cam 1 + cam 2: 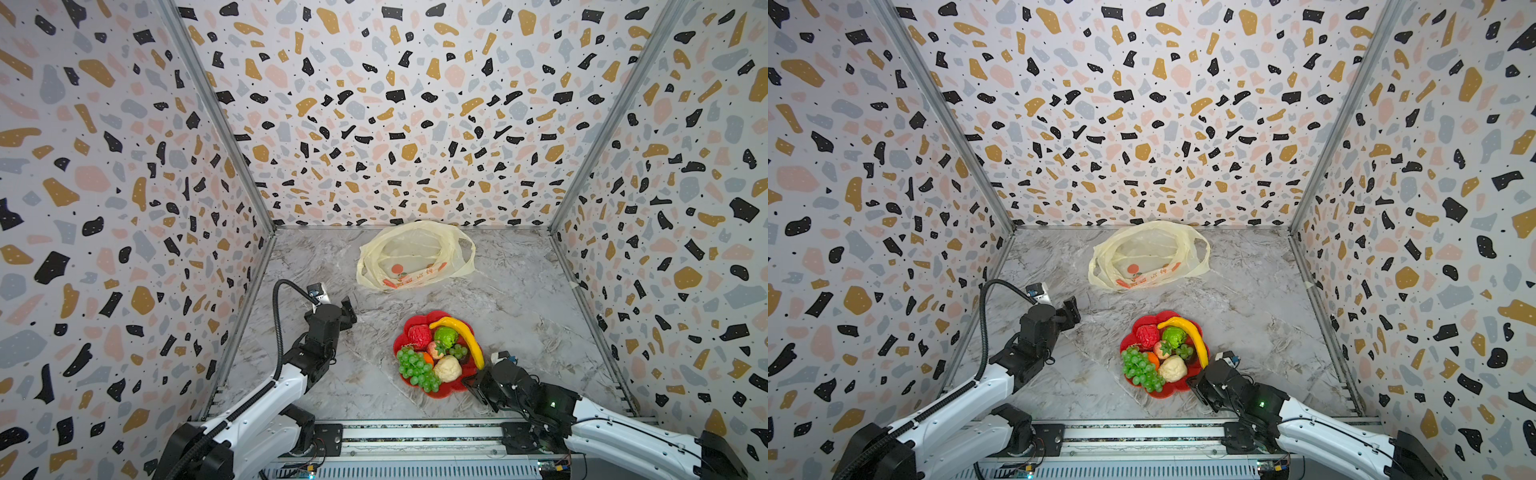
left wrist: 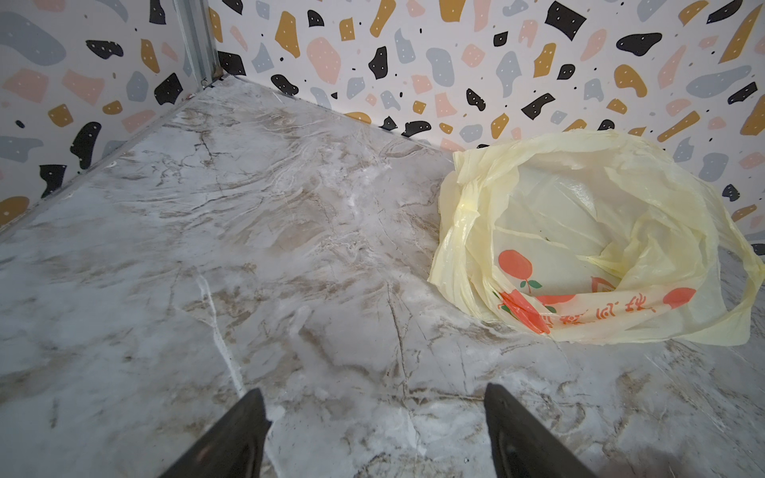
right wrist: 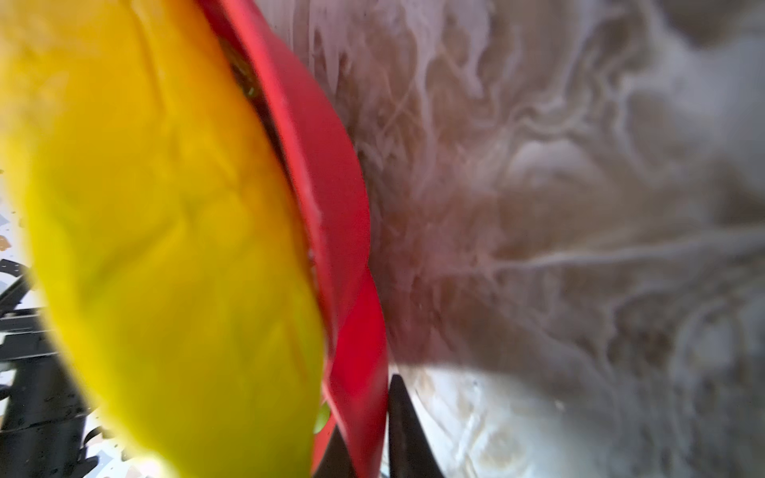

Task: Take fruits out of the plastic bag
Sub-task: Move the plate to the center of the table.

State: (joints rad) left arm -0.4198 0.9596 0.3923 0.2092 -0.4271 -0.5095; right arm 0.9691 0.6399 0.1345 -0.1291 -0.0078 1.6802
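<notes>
A thin, translucent cream-yellow plastic carrier bag (image 1: 415, 255) is printed with flat orange fruit pictures, small green leaves and red-orange lettering. The counter (image 1: 519, 316) has a grey-white marble pattern veined with brown. The walls (image 1: 395, 104) carry a terrazzo print of black, ochre, pink and blue-grey blotches on white.

In the glossy red flower-shaped plastic dish (image 1: 419, 318) lie:
- a curved yellow toy banana (image 1: 461, 332), shading to orange at one end
- a bumpy red fruit (image 1: 419, 336)
- a bright green fruit (image 1: 445, 336)
- a red strawberry (image 1: 436, 349) with a green leaf cap
- a green grape bunch (image 1: 415, 370)
- a small orange (image 1: 427, 358)
- a cream knobbly fruit (image 1: 448, 368)

The left tool (image 2: 372, 389) and right tool (image 1: 471, 384) are black, on white arms with black joints.
</notes>
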